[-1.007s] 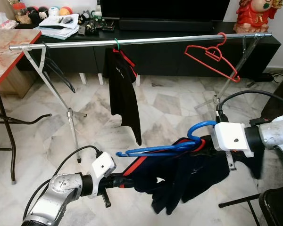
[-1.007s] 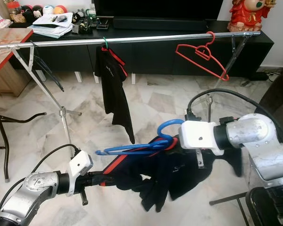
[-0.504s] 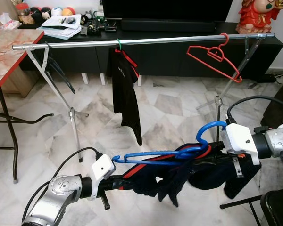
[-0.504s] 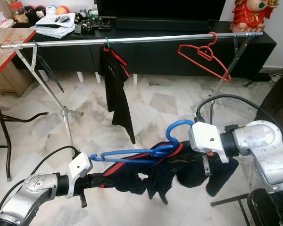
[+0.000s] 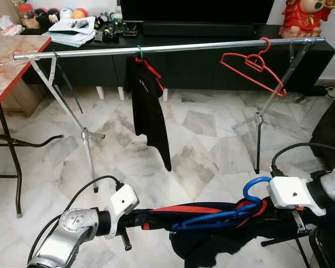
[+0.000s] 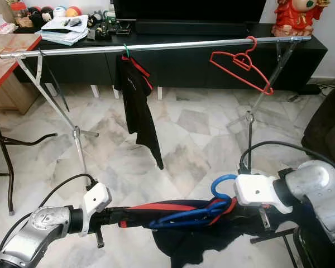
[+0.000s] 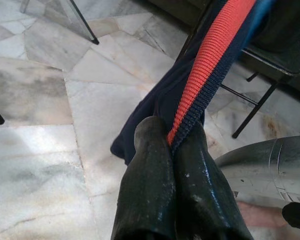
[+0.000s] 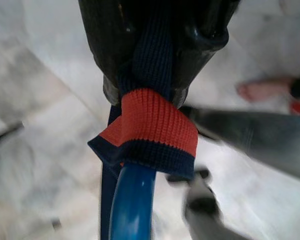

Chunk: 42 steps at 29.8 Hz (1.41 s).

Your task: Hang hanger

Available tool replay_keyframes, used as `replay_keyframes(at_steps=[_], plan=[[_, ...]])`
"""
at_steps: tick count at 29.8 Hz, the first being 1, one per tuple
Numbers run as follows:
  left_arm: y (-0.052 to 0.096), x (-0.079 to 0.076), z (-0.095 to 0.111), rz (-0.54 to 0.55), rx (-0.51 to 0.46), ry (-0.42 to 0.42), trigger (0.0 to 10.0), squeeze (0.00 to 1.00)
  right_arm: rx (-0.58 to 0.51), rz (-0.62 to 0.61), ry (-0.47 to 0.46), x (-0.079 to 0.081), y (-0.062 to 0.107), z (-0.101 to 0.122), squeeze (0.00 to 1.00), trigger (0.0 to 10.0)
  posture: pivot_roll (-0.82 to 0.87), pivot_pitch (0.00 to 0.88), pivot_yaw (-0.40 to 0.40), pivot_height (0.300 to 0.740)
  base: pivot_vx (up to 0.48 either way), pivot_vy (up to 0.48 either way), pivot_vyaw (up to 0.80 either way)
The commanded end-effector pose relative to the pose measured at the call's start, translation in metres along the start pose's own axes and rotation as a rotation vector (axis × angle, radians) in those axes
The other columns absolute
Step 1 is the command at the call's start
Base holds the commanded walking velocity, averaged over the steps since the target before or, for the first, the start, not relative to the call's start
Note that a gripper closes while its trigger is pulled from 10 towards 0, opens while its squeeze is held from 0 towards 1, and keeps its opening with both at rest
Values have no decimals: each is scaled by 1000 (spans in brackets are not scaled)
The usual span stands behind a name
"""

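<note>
While the left hand [image 7: 172,150] pinches the red-trimmed collar of a navy shirt [image 5: 212,245], the blue hanger [image 5: 223,215] lies threaded in the garment low above the marble floor [image 5: 201,139], and the right hand [image 8: 155,85] grips the collar; behind, the clothes rail [image 5: 167,48] carries a black shirt [image 5: 148,109] and a red hanger [image 5: 255,67]

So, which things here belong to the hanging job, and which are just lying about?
For the job:
- blue hanger
- dark shirt on it
- left tool, shut on the shirt's collar
- right tool, also shut on the collar
- metal rail

Lying about:
- red hanger
- hung black shirt
- papers
</note>
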<state>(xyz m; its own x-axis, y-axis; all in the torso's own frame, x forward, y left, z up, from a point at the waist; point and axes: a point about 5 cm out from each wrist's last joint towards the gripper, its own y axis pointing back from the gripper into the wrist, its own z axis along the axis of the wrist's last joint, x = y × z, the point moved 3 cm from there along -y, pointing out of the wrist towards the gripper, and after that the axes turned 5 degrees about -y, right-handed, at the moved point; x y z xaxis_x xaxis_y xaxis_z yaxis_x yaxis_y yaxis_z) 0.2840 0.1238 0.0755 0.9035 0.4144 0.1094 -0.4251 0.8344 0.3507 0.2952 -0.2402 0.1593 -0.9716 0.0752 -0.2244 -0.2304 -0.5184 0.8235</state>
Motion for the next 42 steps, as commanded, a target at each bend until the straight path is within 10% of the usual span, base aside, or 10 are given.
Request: replay_keyframes(at_steps=[1,13,21,33,42], plan=[[8,3,-9,13,52,-5,0,0,104,-99,19,-12,11,-12,0,0,-81,186,25,740,0,0,0],[7,-1,12,-74,10,-3,0,0,77,-279,-13,-17,-22,-17,0,0,-82,175,38,740,0,0,0],[2,7,47,-74,-94,-39,0,0,-76,-145,-160,21,-73,-8,0,0,-67,161,31,740,0,0,0],[7,-34,77,-278,-191,-35,0,0,-217,-448,-411,-7,-105,1,0,0,-29,130,16,740,0,0,0],[-4,-56,86,-345,-205,-35,0,0,-418,-67,-405,39,-142,54,0,0,-15,119,15,740,0,0,0]])
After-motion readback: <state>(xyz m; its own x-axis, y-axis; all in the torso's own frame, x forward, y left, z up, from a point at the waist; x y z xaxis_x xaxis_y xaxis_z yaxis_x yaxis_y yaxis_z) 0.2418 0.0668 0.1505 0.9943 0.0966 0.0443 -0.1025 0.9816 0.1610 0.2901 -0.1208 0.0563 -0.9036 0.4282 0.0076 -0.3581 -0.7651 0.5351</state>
